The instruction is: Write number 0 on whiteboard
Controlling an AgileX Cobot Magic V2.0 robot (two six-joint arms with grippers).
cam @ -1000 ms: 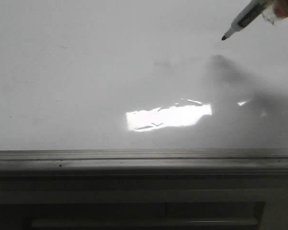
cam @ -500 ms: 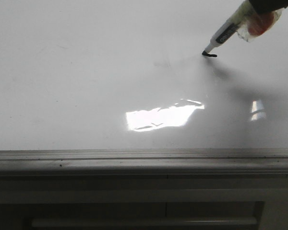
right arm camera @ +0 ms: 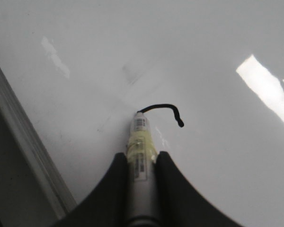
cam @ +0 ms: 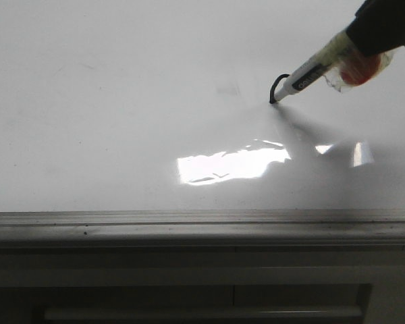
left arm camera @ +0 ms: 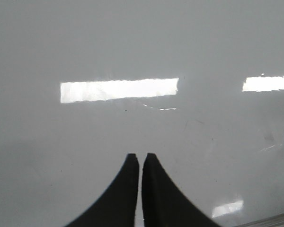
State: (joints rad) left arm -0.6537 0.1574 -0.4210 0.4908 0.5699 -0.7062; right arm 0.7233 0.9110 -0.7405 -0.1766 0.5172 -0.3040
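The whiteboard (cam: 121,101) fills the front view, glossy white with a bright light patch (cam: 233,164). My right gripper (cam: 359,42) comes in at the far right, shut on a white marker (cam: 310,71) wrapped in yellowish tape. The marker's tip touches the board. A short curved black stroke (cam: 278,82) runs from the tip; no closed loop of the number 0 shows. The right wrist view shows the gripper (right arm camera: 142,158), the marker (right arm camera: 142,137) and the hooked stroke (right arm camera: 163,107). My left gripper (left arm camera: 140,156) is shut and empty above bare board.
The board's grey metal frame (cam: 189,226) runs along the near edge, with a darker ledge below. A faint grey smudge (cam: 228,88) lies left of the stroke. The frame also shows in the right wrist view (right arm camera: 23,146).
The marker tip came down from above the board onto its surface. It then moved left and toward the front, leaving a short curved black line. The left gripper shows no change.
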